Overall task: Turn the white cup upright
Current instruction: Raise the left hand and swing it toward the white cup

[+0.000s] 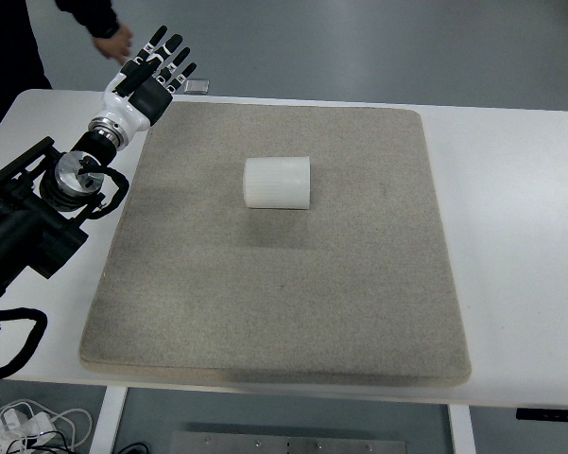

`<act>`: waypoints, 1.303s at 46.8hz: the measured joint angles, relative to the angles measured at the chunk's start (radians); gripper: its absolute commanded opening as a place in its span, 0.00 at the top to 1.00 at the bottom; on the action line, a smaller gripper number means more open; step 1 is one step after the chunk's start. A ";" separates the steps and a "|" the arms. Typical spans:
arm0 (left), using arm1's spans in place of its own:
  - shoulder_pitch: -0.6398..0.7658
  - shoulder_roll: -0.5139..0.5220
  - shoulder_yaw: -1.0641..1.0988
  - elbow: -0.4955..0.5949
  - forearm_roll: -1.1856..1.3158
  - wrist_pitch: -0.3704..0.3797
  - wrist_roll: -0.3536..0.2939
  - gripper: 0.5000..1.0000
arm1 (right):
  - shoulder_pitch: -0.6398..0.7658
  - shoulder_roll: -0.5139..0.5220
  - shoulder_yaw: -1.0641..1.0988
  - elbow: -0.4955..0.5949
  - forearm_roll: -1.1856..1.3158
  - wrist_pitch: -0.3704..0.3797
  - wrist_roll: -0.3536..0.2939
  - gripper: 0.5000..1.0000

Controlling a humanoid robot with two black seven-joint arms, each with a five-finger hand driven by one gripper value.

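1. The white table point(520, 218) filled most of the frame, its bare top showing as wide margins at the right and upper left. Grey floor lay beyond its far edge along the top of the picture.

2. A beige felt mat point(284, 312) covered the middle of the table, square to its edges. It probably served as a soft, non-slip bed so a rolling object would stay put and a fingertip could press down without skidding.

3. The robot's left arm point(38, 208) came in from the left edge, black links low at the left, rising to a metal wrist joint and a white forearm cuff toward the upper left.

4. The white cup point(277, 183) lay on its side just above the centre of the mat, its axis running left to right, well apart from the hand. I could not tell which end was the mouth. Nothing touched it, so the flip was not yet begun.

5. The left hand point(154, 74) hovered at the upper left, over the mat's far corner, fingers spread and straight, holding nothing. That looked like a ready pose ahead of a reach toward the cup.

6. A person's hand point(113, 43) and dark sleeve showed at the top left, just behind the robot's fingers.

7. A small silvery object point(197, 87) sat at the table's far edge beside the fingertips; too small to identify.

8. White cables point(28, 426) lay on the floor at the lower left.
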 measured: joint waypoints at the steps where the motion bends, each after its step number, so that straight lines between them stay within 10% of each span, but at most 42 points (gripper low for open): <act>1: 0.001 0.000 0.000 0.000 0.000 0.000 0.000 0.01 | 0.000 0.000 0.000 0.000 0.000 0.000 0.000 0.10; 44: -0.079 0.022 0.049 0.006 0.078 -0.097 0.005 0.02 | 0.000 0.000 0.000 0.000 0.000 0.000 0.000 0.10; 61: -0.071 0.090 0.082 -0.163 0.384 -0.104 0.001 0.02 | 0.000 0.000 0.000 0.000 0.000 0.000 0.000 0.10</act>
